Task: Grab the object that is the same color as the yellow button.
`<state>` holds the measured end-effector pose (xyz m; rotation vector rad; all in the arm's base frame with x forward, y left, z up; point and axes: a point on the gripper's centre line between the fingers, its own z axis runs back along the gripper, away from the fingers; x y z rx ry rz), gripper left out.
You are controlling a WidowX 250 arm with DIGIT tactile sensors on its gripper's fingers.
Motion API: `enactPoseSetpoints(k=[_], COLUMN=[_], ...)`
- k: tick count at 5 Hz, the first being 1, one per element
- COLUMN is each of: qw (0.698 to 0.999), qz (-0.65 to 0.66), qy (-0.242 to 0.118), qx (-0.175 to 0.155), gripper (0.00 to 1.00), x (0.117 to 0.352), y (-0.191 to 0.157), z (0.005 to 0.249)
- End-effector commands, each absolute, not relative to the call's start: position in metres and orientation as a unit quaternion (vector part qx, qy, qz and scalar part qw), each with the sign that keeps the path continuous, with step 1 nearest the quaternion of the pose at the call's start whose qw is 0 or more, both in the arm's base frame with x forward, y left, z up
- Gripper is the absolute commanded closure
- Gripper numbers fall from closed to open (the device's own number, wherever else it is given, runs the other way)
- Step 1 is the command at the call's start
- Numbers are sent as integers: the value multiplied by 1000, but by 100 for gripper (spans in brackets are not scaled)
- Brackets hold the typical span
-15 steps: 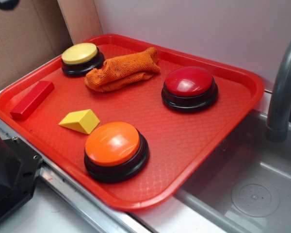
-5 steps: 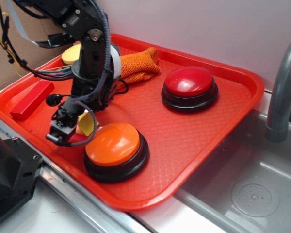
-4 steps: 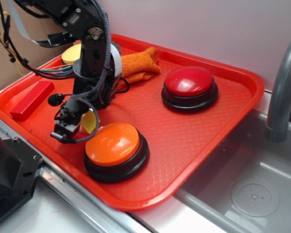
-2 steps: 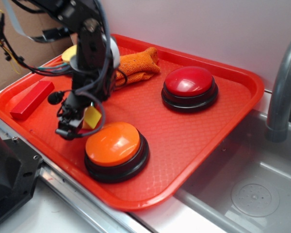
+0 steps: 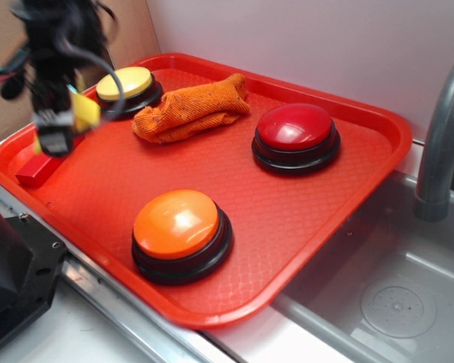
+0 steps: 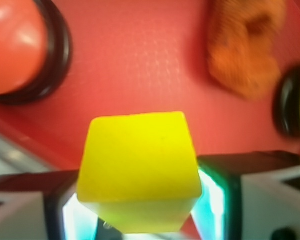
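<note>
A red plastic tray point(image 5: 363, 162) sits on the worktop, its right end hanging over a metal sink point(image 5: 378, 302) beside a grey faucet point(image 5: 443, 128). Inside the tray are three round push buttons on black bases. The yellow button point(image 5: 125, 85) is at the far left corner. A red-domed button point(image 5: 295, 136) stands toward the far right. An orange-domed button point(image 5: 180, 231) is nearest the front edge. An orange cloth point(image 5: 189, 112) lies bunched between the yellow button and the red one. A red rectangular block point(image 5: 30, 172) rests along the tray's left side, partly hidden behind the robot.

The small yellow block point(image 5: 85, 111) is not on the tray floor. It is held up in the air over the tray's left end, above the red block and just in front of the yellow button. It sits right between the fingers of the hand point(image 5: 60, 121), which is blurred in the outside view.

The wrist view shows the grasp closely. The yellow block point(image 6: 139, 167) fills the middle of the picture, with a dark finger pressed against each side. The hand point(image 6: 140, 200) is closed down to the width of the block and grips nothing else. Beyond it, the tray floor lies well below, with the orange-domed button point(image 6: 15, 45) at upper left and the cloth point(image 6: 245, 50) at upper right.
</note>
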<state>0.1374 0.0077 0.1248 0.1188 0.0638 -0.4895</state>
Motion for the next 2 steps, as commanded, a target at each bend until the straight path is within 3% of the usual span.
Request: enactPoseSetpoints(k=[1, 2], qw=[999, 989], qz=[21, 145], qy=[-24, -24], qx=[-12, -17], gripper=[100, 100], x=[117, 132], y=[-11, -12], z=[222, 220])
